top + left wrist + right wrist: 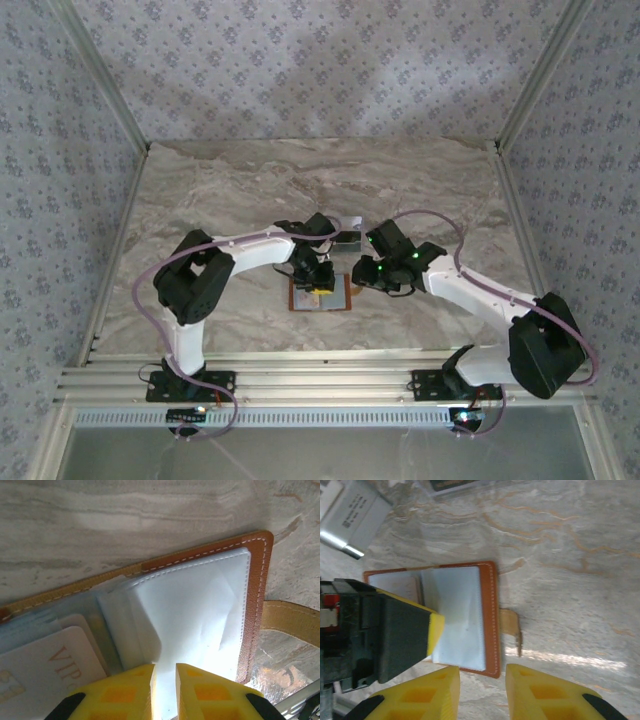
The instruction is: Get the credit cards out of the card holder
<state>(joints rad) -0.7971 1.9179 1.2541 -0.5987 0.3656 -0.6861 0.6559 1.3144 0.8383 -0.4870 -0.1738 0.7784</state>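
Card holder point(322, 297) lies open on the worktop point(220, 200), centre near, between both arms.
Left tool point(163, 672): fingertips a narrow gap apart over the clear sleeve point(200, 610); whether they clamp it cannot be told. Right tool point(482, 677): fingers apart, empty, beside the holder's right edge. Pale credit card point(45, 672) sits in the left pocket.

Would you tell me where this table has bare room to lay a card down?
The table is bare across its far half, beyond the tray, and along the near strip before the holder. It is crowded mid-table, where the left gripper and right gripper meet at the holder.
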